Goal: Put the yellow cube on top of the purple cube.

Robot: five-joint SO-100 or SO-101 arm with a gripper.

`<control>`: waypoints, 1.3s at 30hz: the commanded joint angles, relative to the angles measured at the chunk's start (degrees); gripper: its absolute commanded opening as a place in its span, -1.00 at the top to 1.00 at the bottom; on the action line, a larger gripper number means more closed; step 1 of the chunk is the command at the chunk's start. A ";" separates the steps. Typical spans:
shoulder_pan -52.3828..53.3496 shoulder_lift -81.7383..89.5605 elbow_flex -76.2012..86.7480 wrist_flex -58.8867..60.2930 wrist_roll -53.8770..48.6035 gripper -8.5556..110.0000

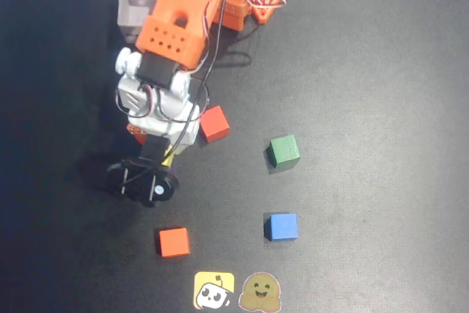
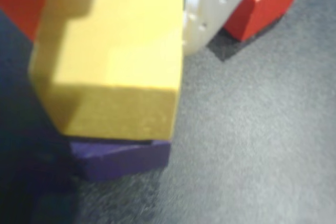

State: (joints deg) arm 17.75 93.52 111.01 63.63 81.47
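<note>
One small matte yellow cube (image 2: 113, 61) is sitting in the pincer (image 2: 113, 30), filling the wrist view's upper left; the clenched pincer is gripping it directly above the dark purple cube (image 2: 123, 157) on the dark surface (image 2: 252, 145).

Orange printed arm (image 1: 179, 12), white servo housings, thin black and white cables, black wrist camera (image 1: 146, 181).

In the wrist view, the yellow cube (image 2: 113, 59) fills the upper left, matte and blurred, directly above the dark purple cube (image 2: 123, 157), whose edge shows beneath it on the bench (image 2: 262, 145).
</note>
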 commanded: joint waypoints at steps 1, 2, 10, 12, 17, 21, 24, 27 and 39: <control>0.18 0.00 -0.35 -0.88 -0.44 0.83; 0.09 -0.44 -0.35 -1.05 -0.44 0.83; 0.70 -2.11 -0.35 -1.58 -0.70 0.83; 0.88 -2.20 -0.26 -1.76 -0.62 0.83; 1.23 -2.29 0.26 -2.29 -0.70 0.83; 1.41 -2.11 0.26 -2.37 -0.70 0.83; 1.41 -2.29 0.62 -2.72 -0.70 0.83; 1.41 -2.29 0.79 -2.81 -0.70 0.78; 1.23 -1.93 0.88 -2.90 -0.44 0.57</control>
State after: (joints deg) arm 18.81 90.97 111.80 61.17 80.77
